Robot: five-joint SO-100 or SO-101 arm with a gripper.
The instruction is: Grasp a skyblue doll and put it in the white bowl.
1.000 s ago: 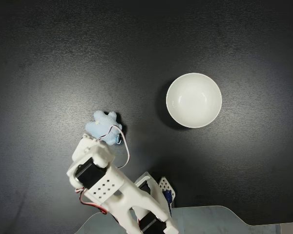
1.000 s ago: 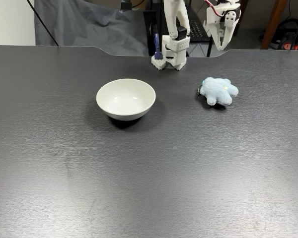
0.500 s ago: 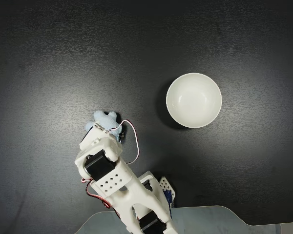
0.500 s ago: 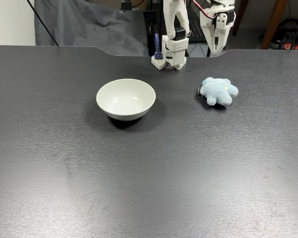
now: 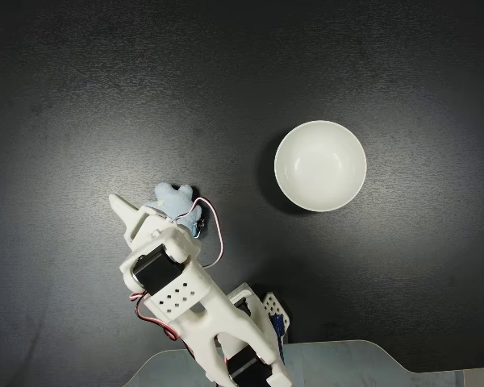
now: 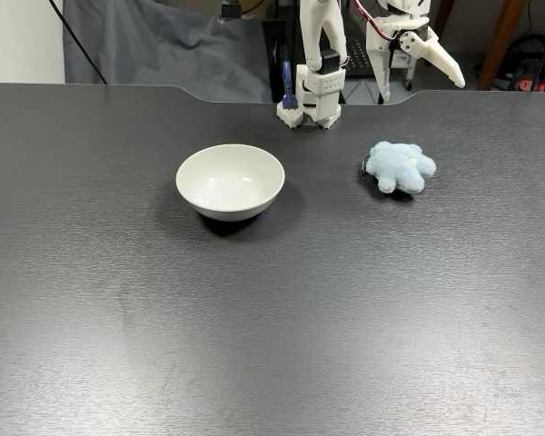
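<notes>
Held above the table (image 6: 272,300), the gripper (image 6: 422,84) is seen with its jaws spread wide: in the front fixed view one finger hangs straight down while the other is swung out to the right of the picture. Nothing is held between them. In the top-down fixed view the gripper (image 5: 145,211) is placed over the doll (image 5: 173,201), with one white finger jutting out to the upper left and part of the doll covered by the wrist. In the front view a clear gap is seen between the gripper and the doll (image 6: 399,166), which lies flat on the table below and in front of it.

The bowl (image 5: 320,165) is set upright on the table, well apart from the doll, to the right of it in the top-down view and to the left of it in the front view, where the bowl (image 6: 230,181) is seen with nothing inside. A small dark metal ring is attached at the doll's edge on the side nearer the bowl. The arm's base (image 6: 313,95) is mounted at the table's far edge in the front view.
</notes>
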